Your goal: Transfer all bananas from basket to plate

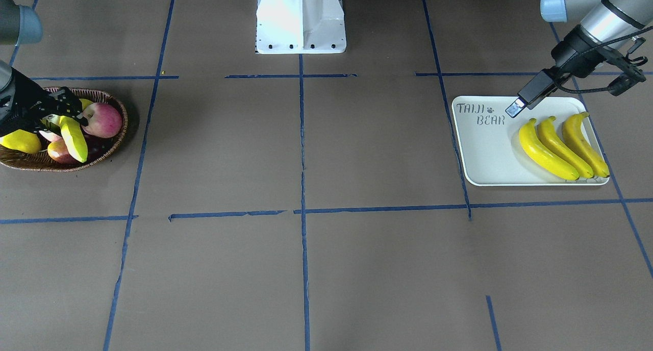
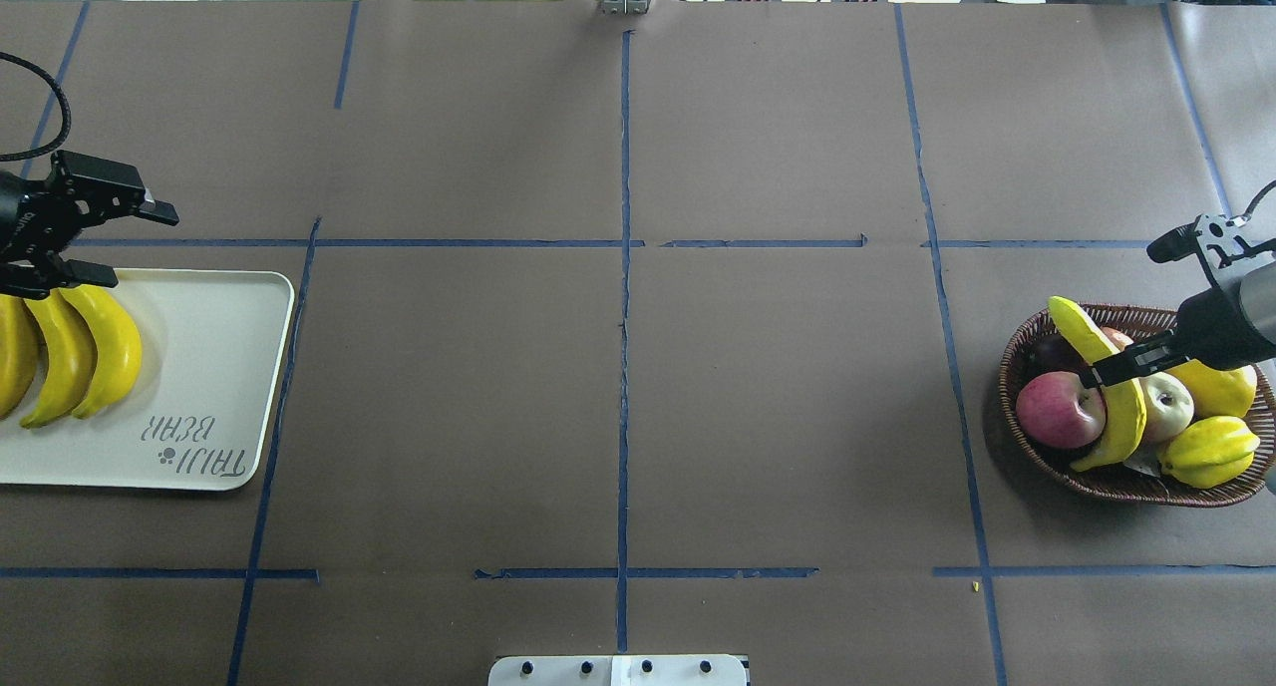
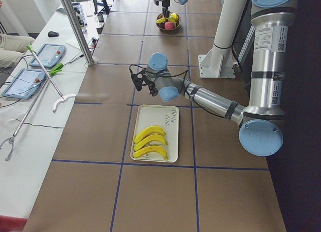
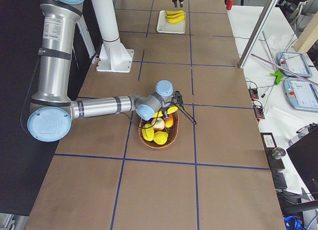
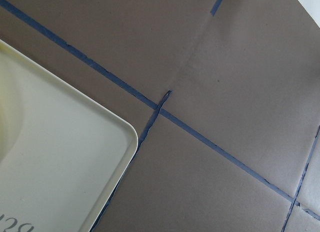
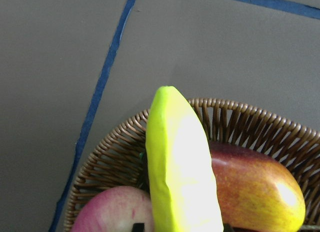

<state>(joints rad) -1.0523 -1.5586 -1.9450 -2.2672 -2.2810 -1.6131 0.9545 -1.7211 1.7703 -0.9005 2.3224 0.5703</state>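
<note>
Three bananas (image 2: 70, 352) lie side by side on the plate (image 2: 199, 367), at 9 o'clock in the overhead view; one remains. The fourth banana (image 2: 1126, 417) is in the basket (image 2: 1146, 314) at 3 o'clock, across the other fruit (image 2: 1206, 452), with the right gripper (image 2: 1105, 372) closing on its middle. Its long axis runs roughly 12-to-6, the upper tip leaning toward 11 past the rim. The left gripper (image 2: 140, 245) hangs wide and empty at the plate's 12 o'clock edge. Judgement: three quarters done.
</note>
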